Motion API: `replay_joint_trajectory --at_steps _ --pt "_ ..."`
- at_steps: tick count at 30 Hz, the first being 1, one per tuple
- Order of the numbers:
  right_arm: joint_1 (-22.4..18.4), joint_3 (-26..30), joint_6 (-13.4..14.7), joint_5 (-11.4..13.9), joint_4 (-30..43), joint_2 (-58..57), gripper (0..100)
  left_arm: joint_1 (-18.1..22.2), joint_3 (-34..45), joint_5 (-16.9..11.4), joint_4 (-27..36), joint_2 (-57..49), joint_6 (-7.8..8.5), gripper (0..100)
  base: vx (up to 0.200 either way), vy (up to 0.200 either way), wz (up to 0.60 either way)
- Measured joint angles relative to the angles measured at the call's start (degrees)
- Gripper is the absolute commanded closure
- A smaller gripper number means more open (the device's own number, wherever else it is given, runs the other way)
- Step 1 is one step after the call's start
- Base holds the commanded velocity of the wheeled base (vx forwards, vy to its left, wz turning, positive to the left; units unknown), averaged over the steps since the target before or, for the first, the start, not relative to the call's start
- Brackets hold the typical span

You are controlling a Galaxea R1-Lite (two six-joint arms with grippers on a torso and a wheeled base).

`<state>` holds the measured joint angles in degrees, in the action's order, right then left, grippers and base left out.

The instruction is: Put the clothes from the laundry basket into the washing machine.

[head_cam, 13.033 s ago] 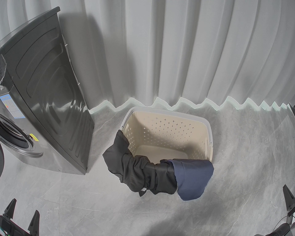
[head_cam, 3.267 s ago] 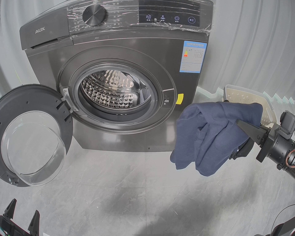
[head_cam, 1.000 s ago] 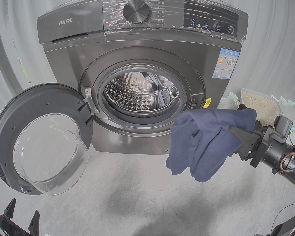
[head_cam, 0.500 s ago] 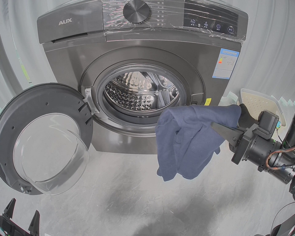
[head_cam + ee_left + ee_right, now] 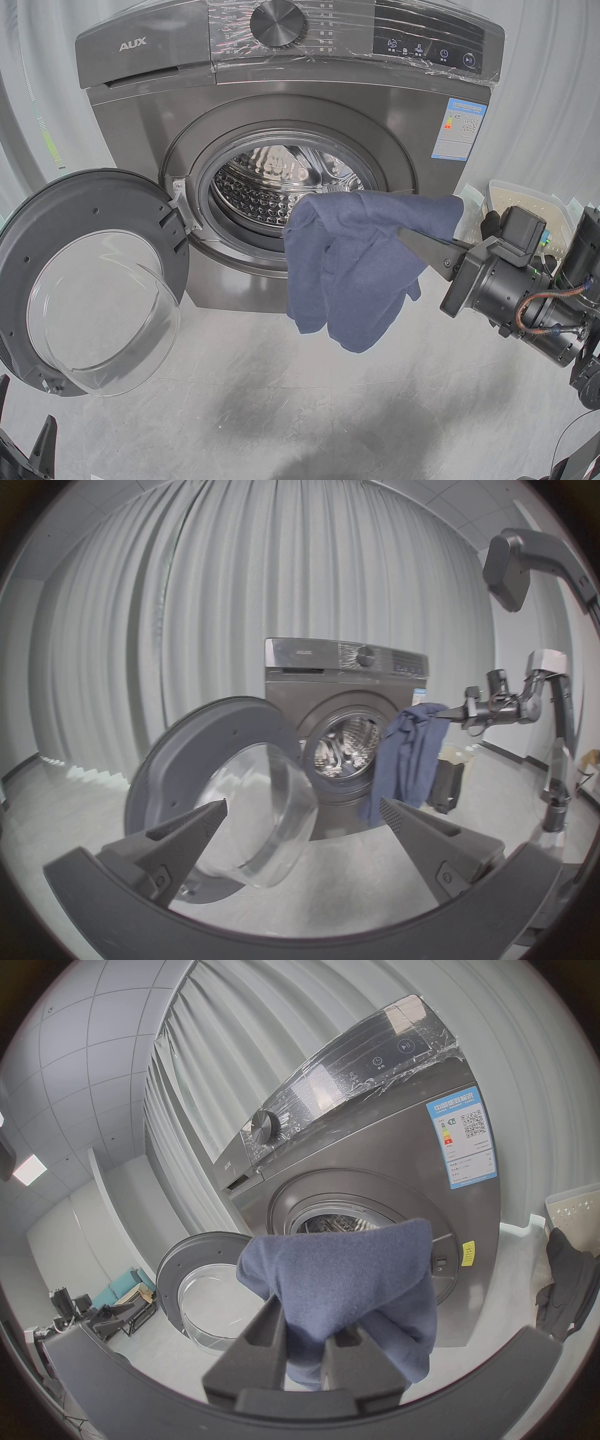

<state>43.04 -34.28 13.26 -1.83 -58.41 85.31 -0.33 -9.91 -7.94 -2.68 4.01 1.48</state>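
Note:
A grey washing machine (image 5: 281, 125) stands in front of me, its round door (image 5: 87, 275) swung wide to the left and its steel drum (image 5: 269, 181) bare. My right gripper (image 5: 425, 247) is shut on a blue garment (image 5: 350, 262). The cloth hangs above the floor, in front of the lower right of the drum opening. The right wrist view shows the gripper (image 5: 309, 1322) pinching a fold of the blue garment (image 5: 337, 1279). The left gripper (image 5: 303, 811) is open and holds nothing, low at the near left, and one of its fingers (image 5: 45, 437) shows in the head view.
The beige laundry basket (image 5: 537, 203) stands on the floor to the right of the machine, behind my right arm. A black garment (image 5: 569, 1285) drapes over its rim. White curtains hang behind, and grey floor lies open in front of the machine.
The right arm has carried the blue garment left and slightly up, from beside the machine to in front of the drum opening. The left gripper has risen slightly in the head view.

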Motion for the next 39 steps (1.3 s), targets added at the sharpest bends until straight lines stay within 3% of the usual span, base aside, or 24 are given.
replay_joint_trajectory --at_steps 5,11,18,23,27,31,39 --pt "0.5 -1.5 0.1 -0.7 -2.6 2.4 100 -0.7 -2.2 -8.0 -3.3 9.3 -0.11 0 0.0 0.0 0.0" --pt "1.2 -3.5 0.1 -2.9 -6.4 6.0 100 -2.8 -3.0 -14.0 -13.2 24.4 0.07 0 0.0 0.0 0.0" --pt "2.3 -7.1 1.4 -4.7 -9.3 10.3 100 -11.8 -3.5 -13.2 -28.7 43.4 -1.34 0 0.0 0.0 0.0" --pt "3.8 -9.5 2.9 -5.5 -11.4 13.0 100 -22.1 -3.9 -11.8 -39.1 56.3 -5.17 0 0.0 0.0 0.0" --pt "5.1 -10.6 3.7 -5.8 -13.1 14.7 100 -26.8 -4.4 -11.4 -44.3 65.1 -7.72 0 0.0 0.0 0.0" --pt "6.0 -11.4 4.1 -6.0 -14.4 16.1 100 -29.1 -5.0 -12.2 -48.6 73.0 -8.94 0 0.0 0.0 0.0" --pt "6.9 -11.8 4.3 -6.2 -14.9 17.3 100 -30.0 -6.3 -13.4 -55.2 84.2 -9.55 0 0.0 0.0 0.0"
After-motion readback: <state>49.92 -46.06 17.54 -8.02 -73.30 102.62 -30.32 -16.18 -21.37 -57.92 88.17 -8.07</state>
